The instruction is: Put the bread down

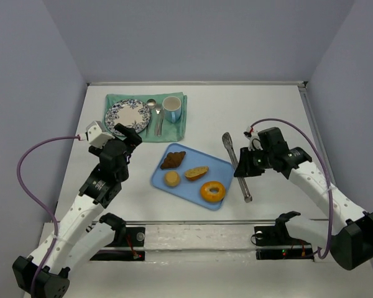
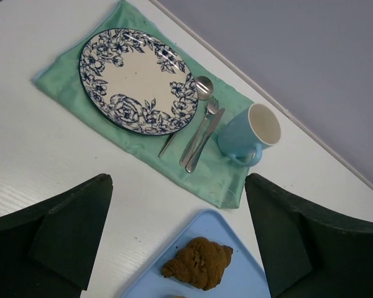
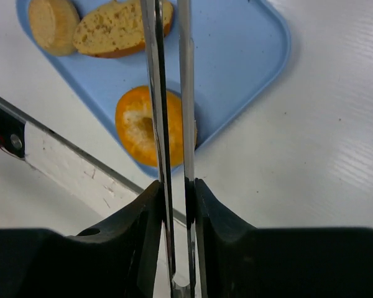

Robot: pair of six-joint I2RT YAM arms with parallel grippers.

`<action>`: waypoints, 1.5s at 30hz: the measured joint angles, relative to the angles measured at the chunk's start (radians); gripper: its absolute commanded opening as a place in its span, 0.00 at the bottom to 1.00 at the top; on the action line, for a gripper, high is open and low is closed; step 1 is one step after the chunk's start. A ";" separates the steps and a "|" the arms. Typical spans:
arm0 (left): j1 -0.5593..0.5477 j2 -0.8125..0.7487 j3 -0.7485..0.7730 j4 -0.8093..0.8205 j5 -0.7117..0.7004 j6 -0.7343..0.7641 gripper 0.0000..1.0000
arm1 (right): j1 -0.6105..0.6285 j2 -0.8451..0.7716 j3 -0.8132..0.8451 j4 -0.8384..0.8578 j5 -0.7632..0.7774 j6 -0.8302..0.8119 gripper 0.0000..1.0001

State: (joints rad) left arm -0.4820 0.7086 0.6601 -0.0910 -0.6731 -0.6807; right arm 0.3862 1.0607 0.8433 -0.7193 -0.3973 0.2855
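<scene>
Pressed together on a pair of metal tongs (image 3: 153, 93), the dark fingers (image 3: 143, 214) of the right gripper (image 3: 177, 186) are pinching the 2 steel arms so that they are running almost parallel with only a thin gap between them. From above, the tongs are lying along the table (image 1: 280, 118) just beside the right edge of the blue tray (image 1: 212, 165), with the right gripper (image 1: 245, 167) clamping them around their middle.

Beyond the tong arms, the 2 pieces of bread are sitting on the tray (image 3: 242, 56): the oblong roll (image 3: 121, 31) near the middle and the round bun (image 3: 53, 23) just beside its left end, close but whether touching cannot be told. An orange-glazed donut (image 3: 133, 127) is resting at the tray's near corner, and a dark croissant-like pastry (image 1: 173, 160) is occupying the far corner.

Over on the other side, the left gripper (image 2: 177, 186) is hovering with its fingers (image 2: 68, 230) spread wide and holding nothing. Past them, a floral plate (image 2: 133, 77), a spoon (image 2: 202, 87), a fork (image 2: 206, 124) and a pale blue mug (image 2: 252, 133) are sitting on a green cloth (image 2: 62, 77).
</scene>
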 measured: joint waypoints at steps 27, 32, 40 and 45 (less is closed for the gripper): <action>0.001 -0.010 -0.027 0.092 0.036 0.044 0.99 | 0.273 0.192 0.320 0.081 0.138 -0.373 0.48; 0.002 -0.020 -0.032 0.094 0.034 0.045 0.99 | 0.433 0.273 0.337 -0.017 0.228 -0.477 0.48; 0.006 -0.039 -0.040 0.094 0.018 0.044 0.99 | 0.540 0.333 0.361 -0.150 0.403 -0.495 0.55; 0.006 -0.039 -0.046 0.094 0.014 0.044 0.99 | 0.561 0.372 0.375 -0.194 0.463 -0.492 0.57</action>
State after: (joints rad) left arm -0.4755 0.6701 0.6140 0.0029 -0.6590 -0.6365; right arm 0.9474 1.4322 1.2186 -0.9134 0.0662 -0.2066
